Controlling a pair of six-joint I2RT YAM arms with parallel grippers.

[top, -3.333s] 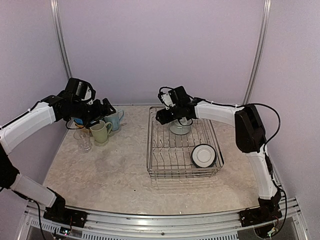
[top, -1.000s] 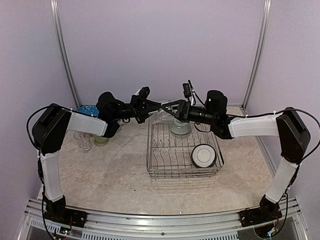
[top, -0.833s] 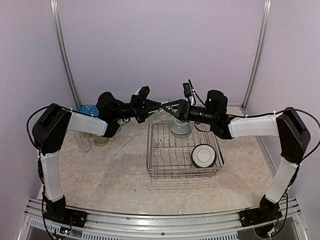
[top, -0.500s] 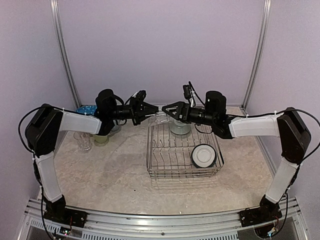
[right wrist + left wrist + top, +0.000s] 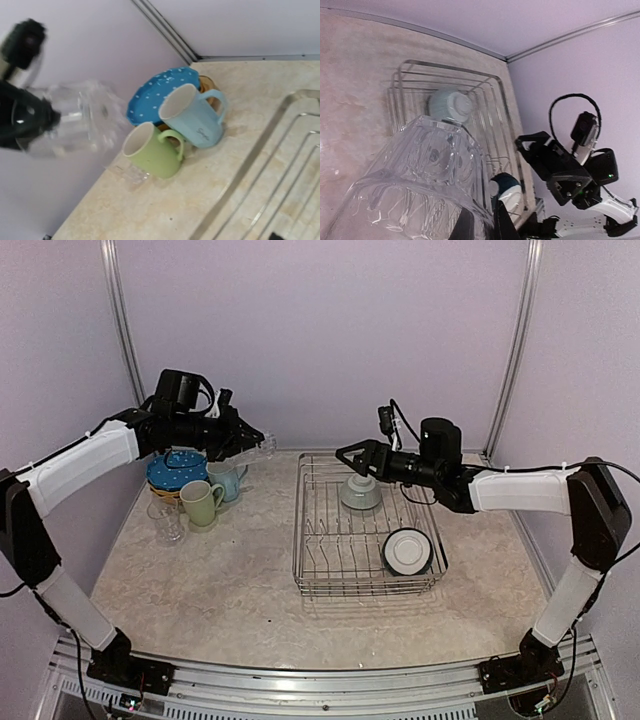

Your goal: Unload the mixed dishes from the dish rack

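Observation:
My left gripper is shut on the rim of a clear glass, held in the air above the light blue mug. The glass lies sideways and blurred in the right wrist view. My right gripper hangs open and empty over the far left part of the dish rack. In the rack, an overturned white bowl sits at the back and a dark-rimmed white bowl at the front right.
On the table at left are a blue white-dotted plate, a pale green mug, the light blue mug and another clear glass. Walls close in at the back and sides.
The two grippers met at the glass above the rack's far left corner. The right gripper opened and let go. The left arm has swung left with the glass.

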